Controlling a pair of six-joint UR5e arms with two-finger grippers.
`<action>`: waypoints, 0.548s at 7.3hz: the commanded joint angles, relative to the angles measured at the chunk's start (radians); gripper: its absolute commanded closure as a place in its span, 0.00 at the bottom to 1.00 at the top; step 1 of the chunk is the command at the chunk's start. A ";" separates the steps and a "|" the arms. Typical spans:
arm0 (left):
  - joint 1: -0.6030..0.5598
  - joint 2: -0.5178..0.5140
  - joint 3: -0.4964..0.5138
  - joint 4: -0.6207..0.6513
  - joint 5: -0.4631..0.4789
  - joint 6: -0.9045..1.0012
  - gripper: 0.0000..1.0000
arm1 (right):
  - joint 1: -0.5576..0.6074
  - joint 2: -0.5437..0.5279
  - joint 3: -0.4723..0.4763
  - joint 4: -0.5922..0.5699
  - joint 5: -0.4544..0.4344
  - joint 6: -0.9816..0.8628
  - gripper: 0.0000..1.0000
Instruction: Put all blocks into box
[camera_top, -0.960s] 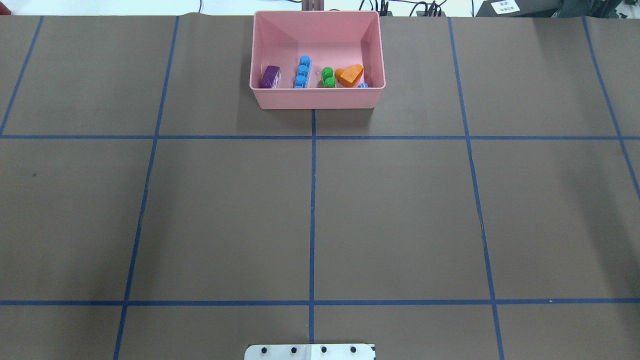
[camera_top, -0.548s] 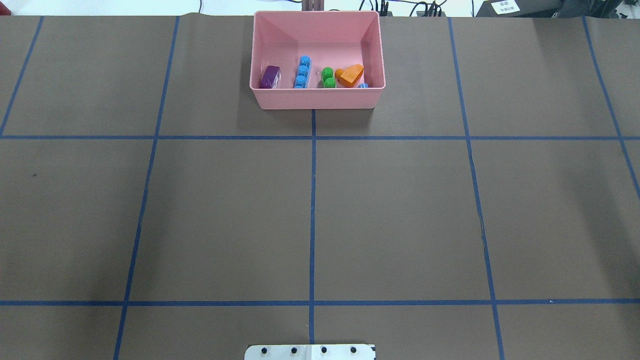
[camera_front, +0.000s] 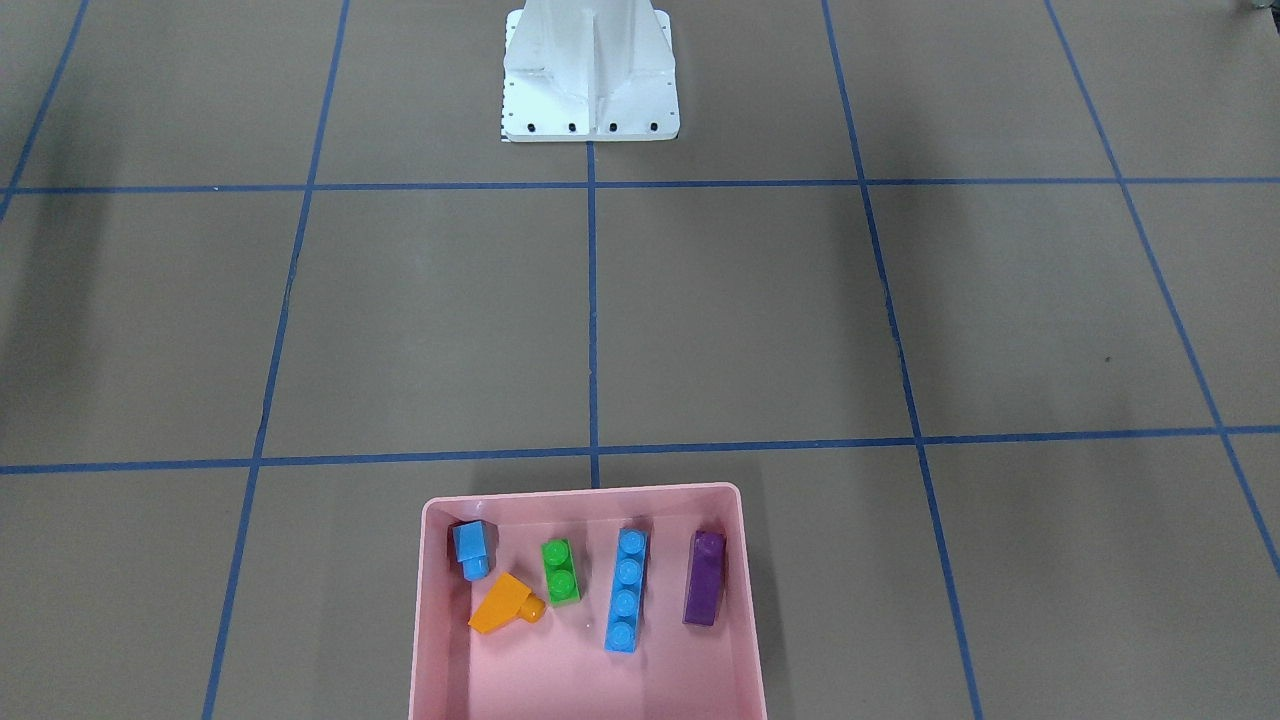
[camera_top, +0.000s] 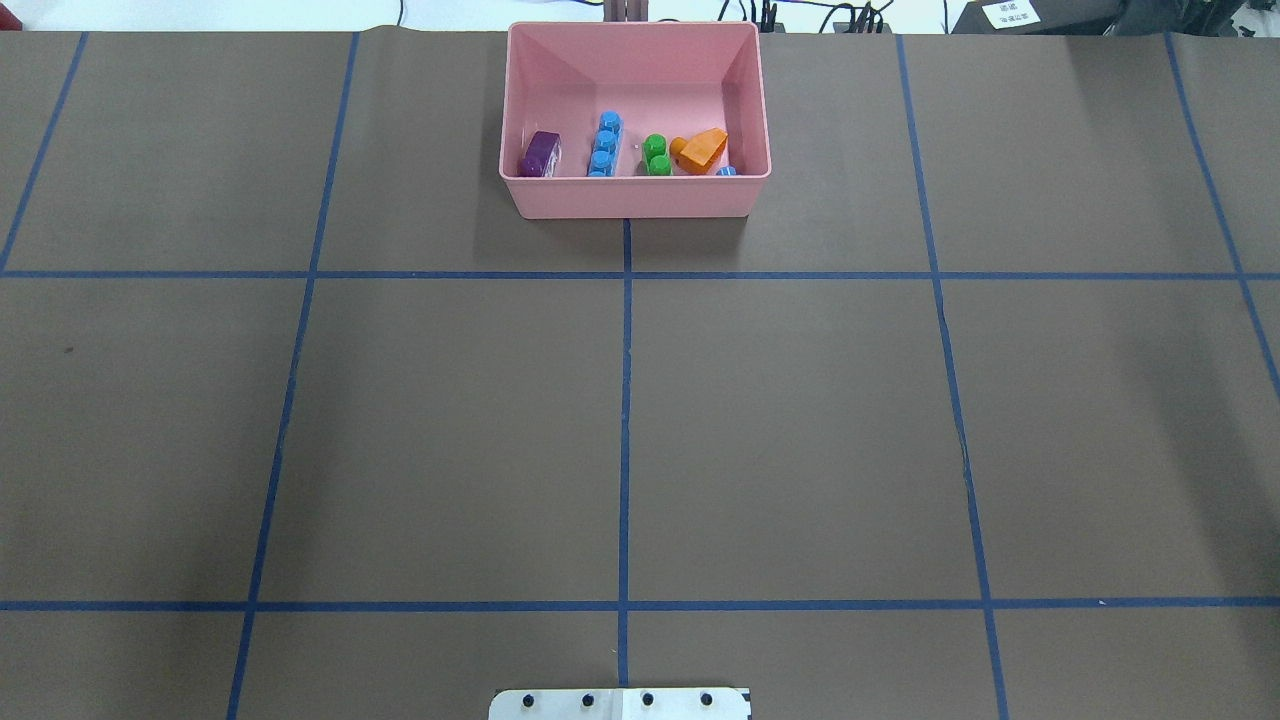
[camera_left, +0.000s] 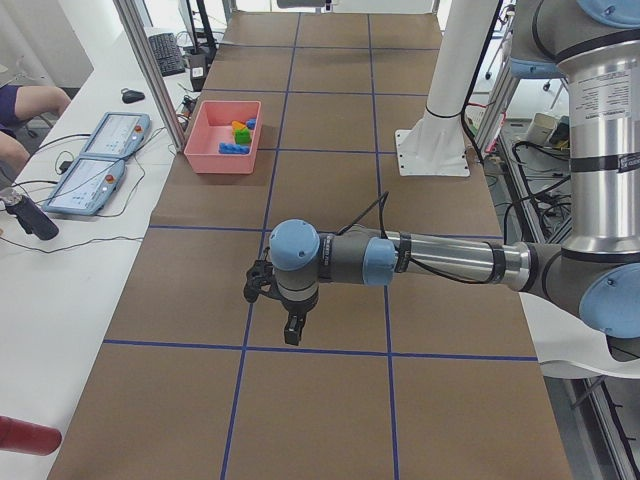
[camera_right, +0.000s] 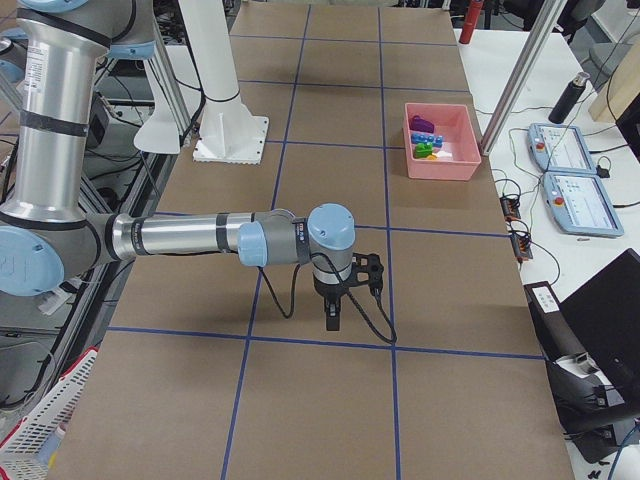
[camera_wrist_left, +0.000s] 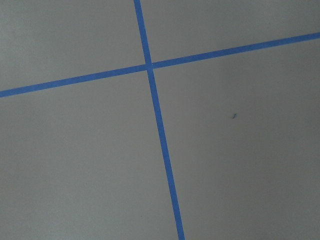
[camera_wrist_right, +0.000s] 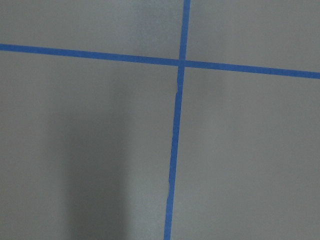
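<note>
The pink box (camera_top: 630, 195) stands at the table's far middle edge, which is the near edge in the front view (camera_front: 580, 491). Inside it lie all the blocks: purple (camera_front: 704, 579), long blue (camera_front: 626, 590), green (camera_front: 560, 571), orange (camera_front: 505, 603) and small blue (camera_front: 473, 545). My left gripper (camera_left: 290, 335) shows only in the exterior left view, hanging over bare table far from the box (camera_left: 200, 135). My right gripper (camera_right: 333, 318) shows only in the exterior right view, likewise far from the box (camera_right: 440, 165). I cannot tell whether either is open or shut. Both wrist views show only brown table and blue tape.
The white metal base (camera_front: 590, 80) stands at the robot's side of the table (camera_top: 620, 703). Beyond the box, a side bench holds two pendants (camera_left: 95, 160) and cables, with a person's legs (camera_left: 25, 100) near them. A dark bottle (camera_right: 570, 95) stands there too.
</note>
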 joint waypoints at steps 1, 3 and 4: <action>-0.001 0.000 0.000 0.000 -0.001 0.000 0.00 | 0.001 0.000 0.001 0.000 0.003 0.002 0.00; -0.001 0.000 0.000 0.000 -0.003 0.000 0.00 | 0.001 0.000 0.001 0.002 0.006 0.008 0.00; -0.001 0.002 0.000 0.000 -0.003 0.000 0.00 | 0.000 0.000 0.001 0.002 0.006 0.008 0.00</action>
